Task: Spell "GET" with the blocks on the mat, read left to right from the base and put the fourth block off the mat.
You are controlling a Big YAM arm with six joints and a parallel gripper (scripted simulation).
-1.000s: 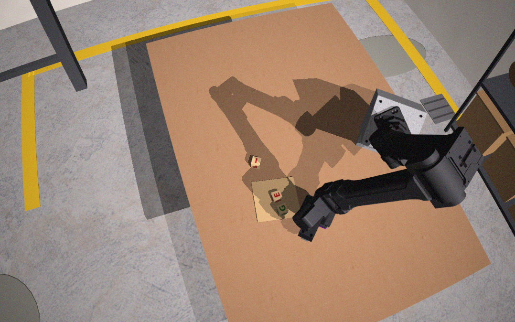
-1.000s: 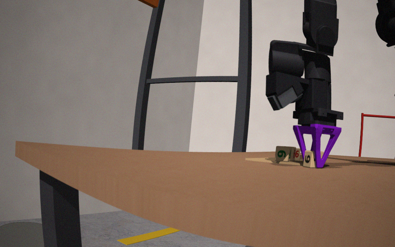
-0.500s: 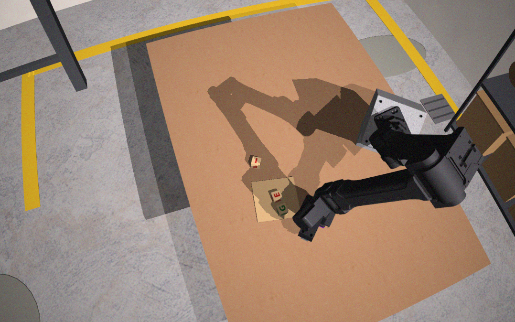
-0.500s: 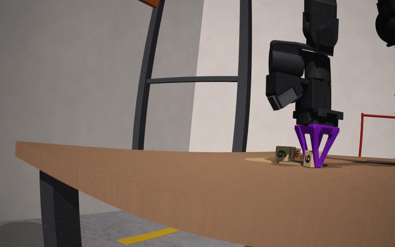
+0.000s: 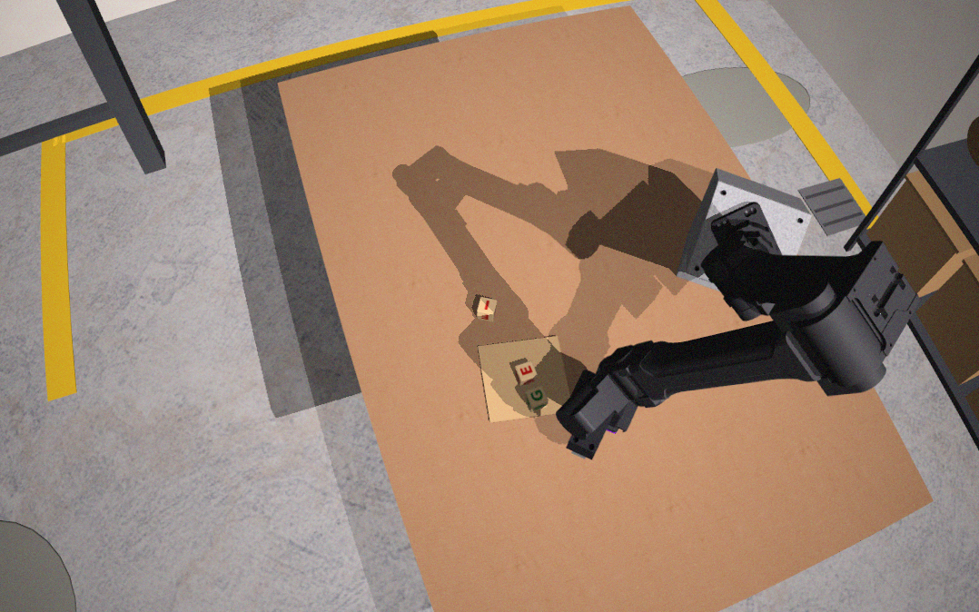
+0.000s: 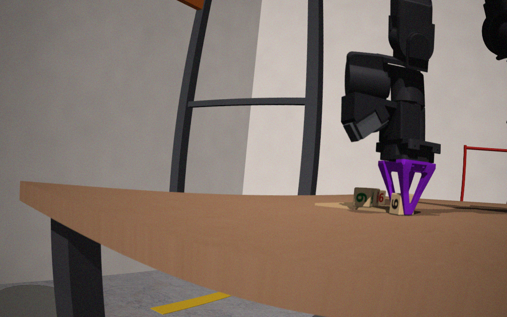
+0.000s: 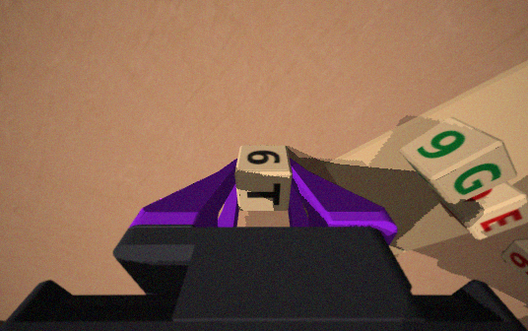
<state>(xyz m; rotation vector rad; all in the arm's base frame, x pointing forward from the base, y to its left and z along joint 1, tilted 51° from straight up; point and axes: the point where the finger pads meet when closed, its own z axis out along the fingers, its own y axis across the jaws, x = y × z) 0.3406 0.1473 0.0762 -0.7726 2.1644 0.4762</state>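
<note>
My gripper [image 7: 263,165] has purple fingers and is shut on the T block [image 7: 262,178], a tan cube with a black T on top and a black 6 on its side. The block rests on the table just off the mat; it also shows in the exterior view [image 6: 397,203] between the fingers [image 6: 405,209]. The tan mat [image 5: 520,375] carries the G block [image 5: 535,395] with a green letter and the E block [image 5: 524,370] with a red letter, touching each other. They also show in the wrist view, G block [image 7: 460,160] and E block [image 7: 497,211]. A fourth block [image 5: 485,306] with red marks lies off the mat.
The arm [image 5: 728,353] reaches from its base [image 5: 750,223] at the table's right side. A dark frame post [image 6: 310,97] stands behind the table. A shelf unit [image 5: 945,274] stands at the right edge.
</note>
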